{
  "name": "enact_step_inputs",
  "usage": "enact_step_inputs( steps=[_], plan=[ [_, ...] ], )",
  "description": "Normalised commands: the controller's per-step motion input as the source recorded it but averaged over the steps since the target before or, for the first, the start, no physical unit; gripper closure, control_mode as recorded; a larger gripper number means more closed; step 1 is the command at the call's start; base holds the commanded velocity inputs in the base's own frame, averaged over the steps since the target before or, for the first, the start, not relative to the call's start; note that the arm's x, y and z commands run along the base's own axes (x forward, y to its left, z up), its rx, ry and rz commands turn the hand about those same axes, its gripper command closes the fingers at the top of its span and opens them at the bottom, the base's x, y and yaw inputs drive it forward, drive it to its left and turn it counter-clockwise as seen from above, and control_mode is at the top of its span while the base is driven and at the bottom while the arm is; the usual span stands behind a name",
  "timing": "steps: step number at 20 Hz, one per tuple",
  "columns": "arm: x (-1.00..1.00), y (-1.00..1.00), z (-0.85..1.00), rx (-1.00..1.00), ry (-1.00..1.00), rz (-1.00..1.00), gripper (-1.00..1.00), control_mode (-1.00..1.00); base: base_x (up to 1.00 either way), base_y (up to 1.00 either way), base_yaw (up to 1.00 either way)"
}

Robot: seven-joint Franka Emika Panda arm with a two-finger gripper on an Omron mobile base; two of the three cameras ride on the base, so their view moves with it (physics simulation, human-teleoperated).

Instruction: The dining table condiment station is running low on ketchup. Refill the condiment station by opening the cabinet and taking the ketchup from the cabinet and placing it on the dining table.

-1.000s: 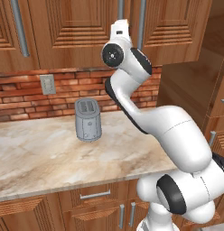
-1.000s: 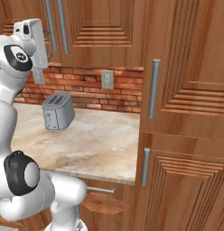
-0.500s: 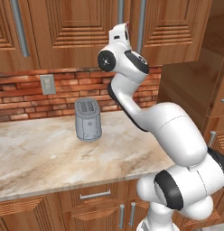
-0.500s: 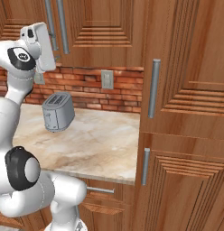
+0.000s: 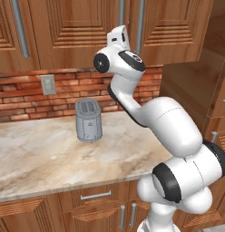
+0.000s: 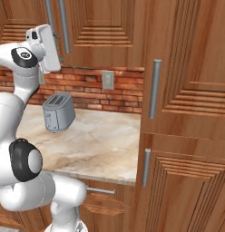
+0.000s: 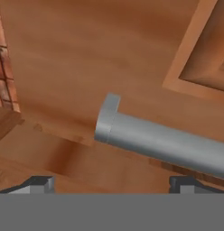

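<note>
While jaws gape wide | cabinet (image 5: 87,31) handle (image 7: 163,144) close ahead, seemingly untouched

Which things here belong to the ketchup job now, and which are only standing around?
For the job: the cabinet, its silver handle, the open pincer before the handle.
Standing around: the toaster, the wall outlet, the marble counter.

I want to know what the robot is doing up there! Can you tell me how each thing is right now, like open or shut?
cabinet: doors shut.
handle: close in front of the hand, not gripped.
gripper: open, holding nothing, raised to the cabinet doors.
toaster: upright on the counter, slots empty.
counter: bare marble around the toaster.
drawer: shut.
tall cabinet: doors shut.
</note>
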Motion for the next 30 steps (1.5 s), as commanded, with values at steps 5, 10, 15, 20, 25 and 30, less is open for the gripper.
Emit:
enact_step_inputs(
  steps=[5,10,15,20,25,30],
  plan=[
    [-0.03,-0.46,0.00,0.00,0.00,-0.08,-1.00,-1.00,0.00,0.00,0.00],
    [-0.31,-0.65,0.00,0.00,0.00,-0.11,-1.00,-1.00,0.00,0.00,0.00],
    [-0.59,-0.85,0.07,0.00,0.00,-0.12,-1.00,-1.00,0.00,0.00,0.00],
    [-0.86,-0.99,0.27,0.03,-0.04,-0.11,-1.00,-1.00,0.00,0.00,0.00],
    [-0.96,-1.00,0.38,0.04,-0.08,-0.11,-1.00,-1.00,0.00,0.00,0.00],
    [-0.92,-1.00,0.35,0.06,-0.04,-0.12,-1.00,-1.00,0.00,0.00,0.00]
  ],
)
